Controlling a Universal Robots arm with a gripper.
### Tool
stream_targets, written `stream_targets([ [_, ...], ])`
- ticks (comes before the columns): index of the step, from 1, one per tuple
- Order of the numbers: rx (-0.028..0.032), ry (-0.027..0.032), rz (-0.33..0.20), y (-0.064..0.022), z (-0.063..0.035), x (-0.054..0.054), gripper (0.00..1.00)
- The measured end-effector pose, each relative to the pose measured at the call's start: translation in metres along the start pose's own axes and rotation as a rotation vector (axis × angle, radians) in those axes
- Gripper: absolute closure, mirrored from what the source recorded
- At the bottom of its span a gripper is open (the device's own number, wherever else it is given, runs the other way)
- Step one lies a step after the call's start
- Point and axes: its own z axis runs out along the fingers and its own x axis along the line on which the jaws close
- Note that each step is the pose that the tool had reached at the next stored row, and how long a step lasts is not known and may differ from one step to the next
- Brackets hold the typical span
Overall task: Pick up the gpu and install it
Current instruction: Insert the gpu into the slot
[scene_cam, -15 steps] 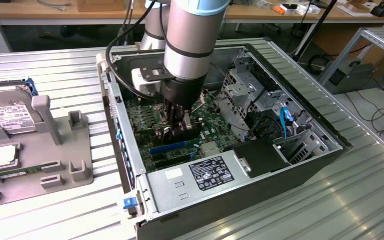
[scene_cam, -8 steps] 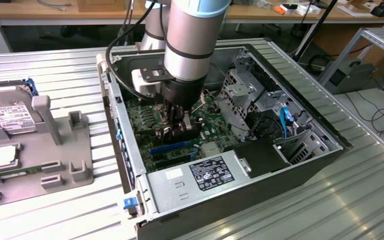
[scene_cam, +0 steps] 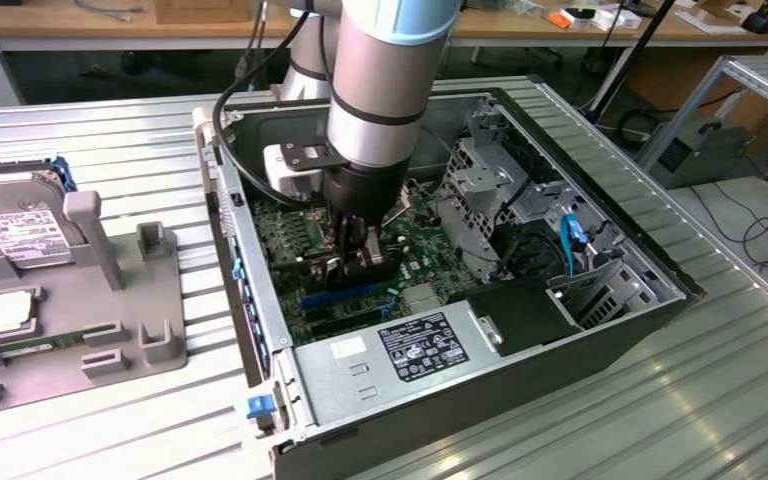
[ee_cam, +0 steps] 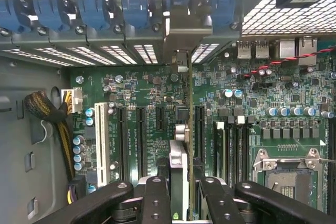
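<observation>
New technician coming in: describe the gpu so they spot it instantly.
Look inside the open computer case, down at the green motherboard. The gripper holds the gpu edge-on over the expansion slots. Unlike the empty black slots beside it, it stands upright, ending in a metal bracket.

The computer case lies open on the table, and the arm reaches down into it. The gripper is over the motherboard, with the gpu standing on edge between its fingers among the expansion slots. On the exterior view's left, a fixture tray holds the hard drive and, nearer the camera, the processor chip.
</observation>
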Motion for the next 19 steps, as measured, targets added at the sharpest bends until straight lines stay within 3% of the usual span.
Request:
stream_targets([
  [6, 0.0, 0.0001, 0.0, -0.0001, 0.0028, 0.0005, 0.73],
  [11, 0.0001, 0.0001, 0.0, 0.0, -0.0006, 0.0002, 0.73],
  [15, -0.0008, 0.0004, 0.0, -0.0038, -0.0002, 0.0002, 0.73],
  [19, -0.0009, 0.0006, 0.0, -0.0027, 0.0039, 0.0001, 0.73],
])
